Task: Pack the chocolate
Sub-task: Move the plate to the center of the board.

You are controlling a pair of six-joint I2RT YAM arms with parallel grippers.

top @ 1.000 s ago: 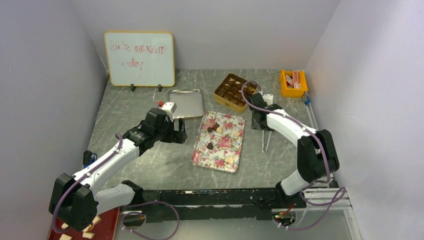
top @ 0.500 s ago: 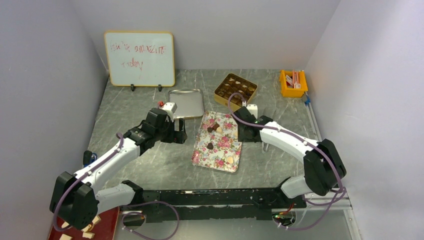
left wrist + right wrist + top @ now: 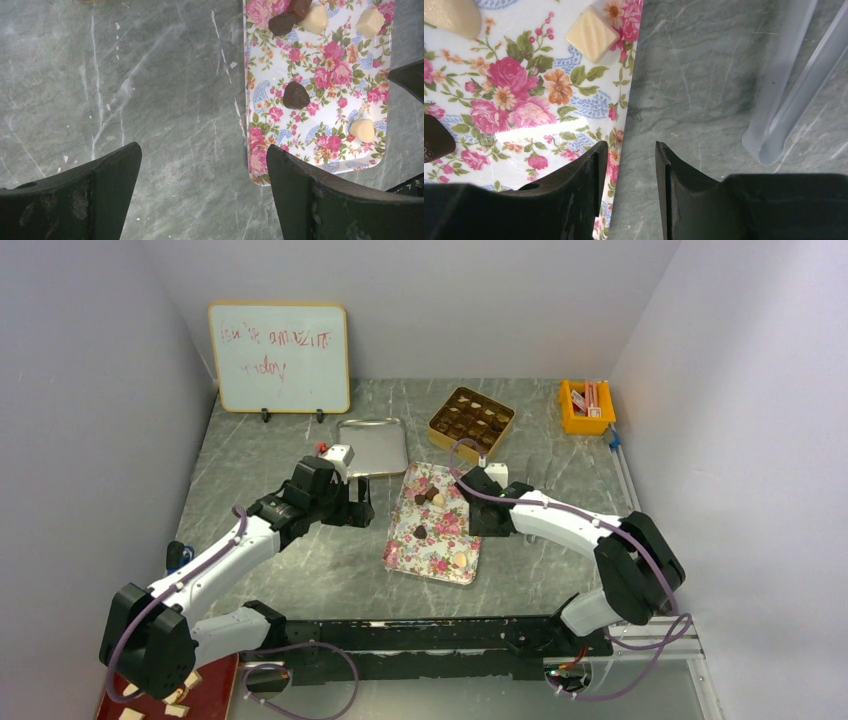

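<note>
The chocolate lies on a floral tray (image 3: 440,545): a dark heart (image 3: 421,532), a cream piece (image 3: 460,559) and a small cluster (image 3: 430,496) near the far end. In the left wrist view the dark heart (image 3: 295,95) and cream pieces (image 3: 362,130) show on the tray (image 3: 325,65). My left gripper (image 3: 358,508) is open and empty over bare table, left of the tray (image 3: 202,150). My right gripper (image 3: 478,515) is slightly open and empty; its jaws straddle the tray's right rim (image 3: 631,145), near a cream square (image 3: 592,34). A gold compartment box (image 3: 471,421) holds more pieces.
A silver lid (image 3: 372,447) lies behind the tray. A whiteboard (image 3: 279,357) stands at the back left and an orange bin (image 3: 586,407) at the back right. Clear plastic tongs (image 3: 794,100) lie right of my right gripper. A red tray with beige chunks (image 3: 185,695) sits at the near left.
My right arm has swung from beside the gold box down and left to the tray's right edge. The left arm has not moved.
</note>
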